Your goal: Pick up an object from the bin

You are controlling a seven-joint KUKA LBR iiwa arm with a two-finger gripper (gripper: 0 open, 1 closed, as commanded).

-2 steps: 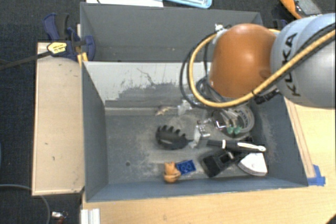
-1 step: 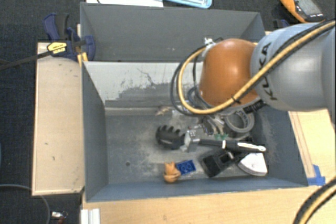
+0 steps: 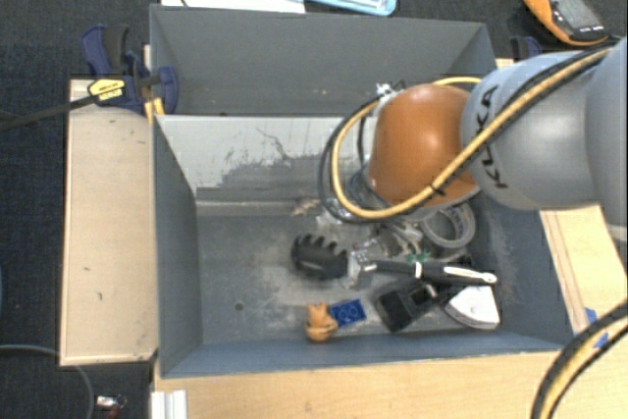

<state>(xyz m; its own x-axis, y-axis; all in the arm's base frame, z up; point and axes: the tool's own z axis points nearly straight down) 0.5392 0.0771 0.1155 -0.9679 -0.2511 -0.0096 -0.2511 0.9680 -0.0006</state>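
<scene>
Much of the grey metal bin (image 3: 245, 240) lies bare. The left third of its scuffed floor is open room, bounded by the sloped left wall and the near rim. The loose things lie from left of the middle across to the right, close to the near wall.

The gripper (image 3: 359, 256) sits low there under the arm's orange dome cover (image 3: 417, 152); whether it is clenched or released cannot be told. Just to its left lies a black ribbed piece (image 3: 318, 256), rounded and matt; whether they touch is unclear.

By the near wall a small tan lump (image 3: 319, 321) lies just beside a flat blue square (image 3: 346, 313). To their right are a black block (image 3: 405, 305), a white rounded shell (image 3: 476, 309), a slim dark-handled tool (image 3: 432, 268) and a grey ring (image 3: 453, 227).
</scene>
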